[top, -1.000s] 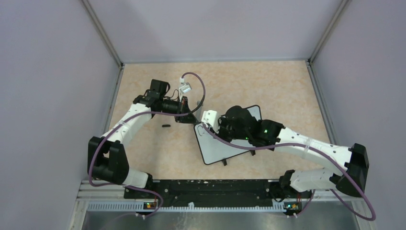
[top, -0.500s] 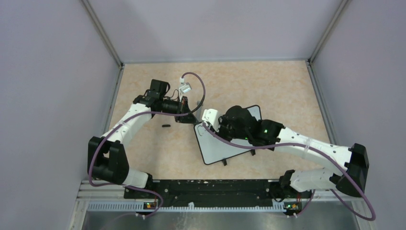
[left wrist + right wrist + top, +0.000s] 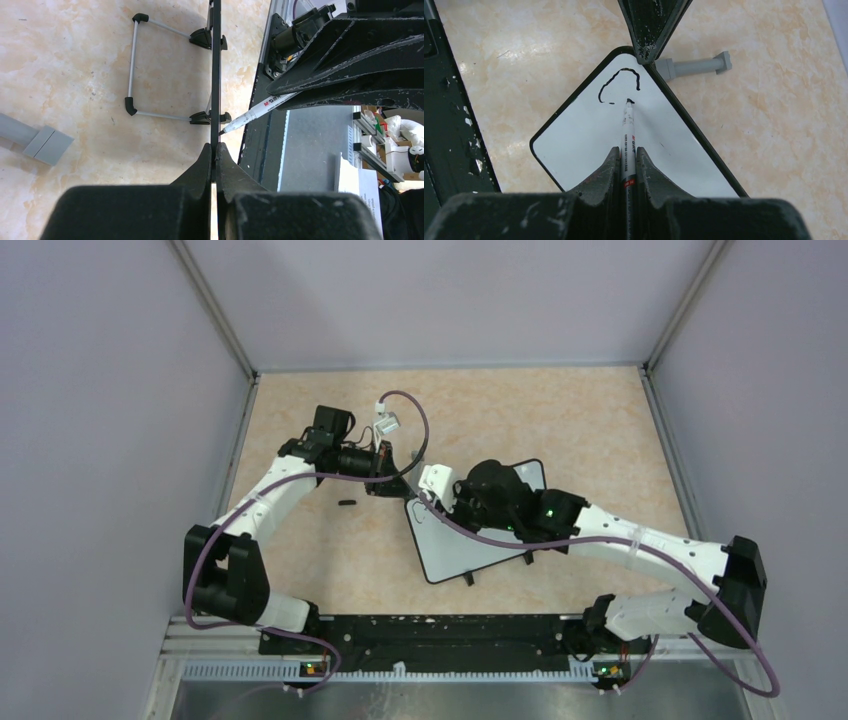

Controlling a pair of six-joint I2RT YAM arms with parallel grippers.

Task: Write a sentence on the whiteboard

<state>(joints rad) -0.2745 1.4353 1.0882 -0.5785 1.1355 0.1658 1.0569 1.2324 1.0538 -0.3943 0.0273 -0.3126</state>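
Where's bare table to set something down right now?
Free: far right of the table, between the whiteboard and the right wall; also near left, between the left arm and the base rail. Crowded: centre, where the left pincer clamps the whiteboard's corner and the right pincer holds the marker on it.

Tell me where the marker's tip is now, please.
In the right wrist view, the marker tip touches the whiteboard near its far corner, just under the curved black stroke.
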